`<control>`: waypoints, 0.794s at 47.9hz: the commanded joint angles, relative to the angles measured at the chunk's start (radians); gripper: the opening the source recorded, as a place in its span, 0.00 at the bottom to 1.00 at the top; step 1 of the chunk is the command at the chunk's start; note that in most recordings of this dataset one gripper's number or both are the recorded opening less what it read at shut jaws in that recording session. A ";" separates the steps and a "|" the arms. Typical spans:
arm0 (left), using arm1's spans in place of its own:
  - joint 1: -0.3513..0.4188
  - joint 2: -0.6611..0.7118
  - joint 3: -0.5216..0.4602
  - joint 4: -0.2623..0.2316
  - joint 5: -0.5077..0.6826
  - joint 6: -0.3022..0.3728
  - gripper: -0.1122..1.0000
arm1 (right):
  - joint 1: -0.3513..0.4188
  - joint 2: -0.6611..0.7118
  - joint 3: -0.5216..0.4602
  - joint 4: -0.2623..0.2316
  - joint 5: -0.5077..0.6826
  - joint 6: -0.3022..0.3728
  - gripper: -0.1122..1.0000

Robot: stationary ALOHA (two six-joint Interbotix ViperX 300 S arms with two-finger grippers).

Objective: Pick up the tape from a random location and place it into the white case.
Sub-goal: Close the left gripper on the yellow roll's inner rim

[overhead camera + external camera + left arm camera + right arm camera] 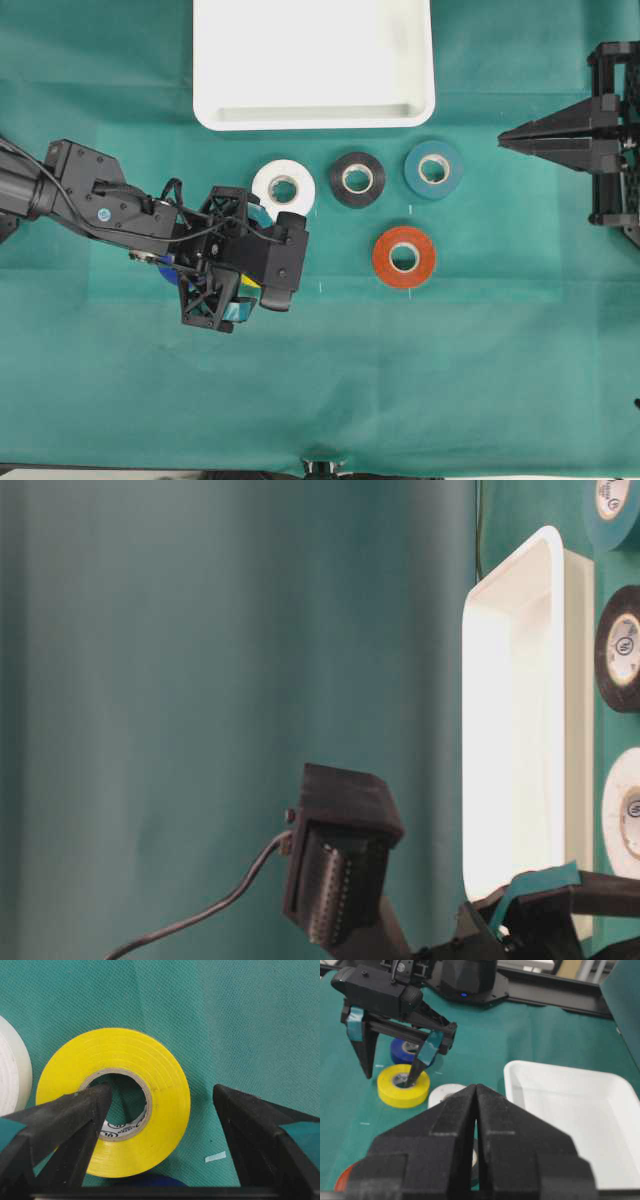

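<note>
We see the left tool [157,1110] spread wide over the tape [115,1102], one finger [422,1060] down in its core and the other outside the ring (nothing pinched), the roll lying flat on the desk [450,380] beside a white roll [284,187], while the right tool [505,140] is pressed together, well apart from the case [314,110].

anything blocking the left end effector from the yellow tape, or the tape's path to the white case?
Nothing blocks the grasp: the left end effector is open, one finger in the yellow tape core, the other outside its rim. The white roll lies between the tape and the white case, so the carry should lift over it.
</note>
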 commanded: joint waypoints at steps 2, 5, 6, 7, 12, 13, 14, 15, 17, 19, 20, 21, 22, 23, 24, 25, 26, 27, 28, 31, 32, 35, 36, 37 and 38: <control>0.008 -0.009 -0.008 0.000 0.000 0.000 0.98 | -0.002 0.005 -0.015 0.000 -0.009 0.000 0.10; 0.008 -0.008 -0.015 0.000 0.000 0.000 0.93 | -0.002 0.005 -0.015 -0.002 -0.009 0.000 0.10; 0.008 -0.008 -0.018 0.000 0.002 0.000 0.91 | -0.002 0.005 -0.015 0.000 -0.009 0.000 0.10; 0.008 -0.008 -0.020 0.000 0.003 0.000 0.87 | -0.002 0.005 -0.015 -0.002 -0.009 0.000 0.10; 0.008 -0.011 -0.040 0.000 0.003 0.000 0.61 | -0.002 0.005 -0.015 -0.002 -0.009 -0.002 0.10; 0.008 -0.011 -0.043 0.000 0.002 0.000 0.55 | -0.002 0.005 -0.015 0.000 -0.009 0.000 0.10; 0.008 -0.011 -0.046 0.000 0.002 0.000 0.50 | -0.002 0.005 -0.015 0.000 -0.009 0.000 0.10; 0.008 -0.011 -0.048 0.000 0.002 0.000 0.45 | -0.002 0.005 -0.015 0.000 -0.009 0.000 0.10; 0.008 -0.011 -0.049 0.000 0.002 0.000 0.35 | -0.002 0.005 -0.015 0.000 -0.009 0.000 0.10; 0.006 -0.011 -0.049 0.000 0.005 0.000 0.31 | -0.002 0.005 -0.015 0.000 -0.009 0.000 0.10; 0.006 -0.011 -0.048 0.000 0.005 0.000 0.31 | -0.002 0.005 -0.015 -0.002 -0.009 0.000 0.10; 0.006 -0.012 -0.048 0.000 0.006 0.000 0.31 | -0.002 0.005 -0.015 -0.002 -0.009 0.000 0.10; 0.006 -0.012 -0.046 0.000 0.006 0.000 0.31 | 0.000 0.005 -0.014 -0.002 -0.009 0.000 0.10; 0.006 -0.012 -0.046 0.000 0.006 0.000 0.31 | 0.000 0.003 -0.014 -0.002 -0.009 0.000 0.10; 0.006 -0.012 -0.046 0.000 0.008 0.000 0.31 | -0.002 0.005 -0.015 0.000 -0.008 0.000 0.10; 0.005 -0.012 -0.046 0.000 0.009 -0.002 0.31 | -0.002 0.005 -0.015 0.000 -0.008 0.000 0.10; 0.005 -0.011 -0.046 0.000 0.009 0.000 0.31 | -0.002 0.005 -0.014 0.000 -0.008 -0.002 0.10; 0.005 -0.012 -0.048 0.000 0.009 -0.002 0.31 | -0.002 0.005 -0.014 0.000 -0.008 -0.002 0.10; 0.005 -0.012 -0.048 0.000 0.011 0.000 0.31 | -0.002 0.005 -0.015 0.000 -0.008 -0.002 0.10; 0.002 -0.011 -0.049 0.000 0.011 -0.002 0.31 | -0.002 0.005 -0.015 -0.002 -0.008 -0.002 0.10; 0.000 -0.011 -0.051 0.000 0.011 0.000 0.31 | -0.002 0.005 -0.015 0.000 -0.008 -0.002 0.10; 0.000 -0.011 -0.051 -0.002 0.011 0.000 0.31 | -0.002 0.005 -0.015 -0.002 -0.008 -0.002 0.10; 0.000 -0.011 -0.051 -0.002 0.011 0.000 0.31 | -0.002 0.005 -0.015 0.000 -0.006 -0.002 0.10; -0.002 -0.011 -0.051 0.000 0.011 0.000 0.31 | -0.002 0.005 -0.015 0.000 -0.006 -0.002 0.10; -0.002 -0.011 -0.051 0.000 0.011 0.000 0.31 | -0.002 0.005 -0.015 0.000 -0.006 -0.002 0.10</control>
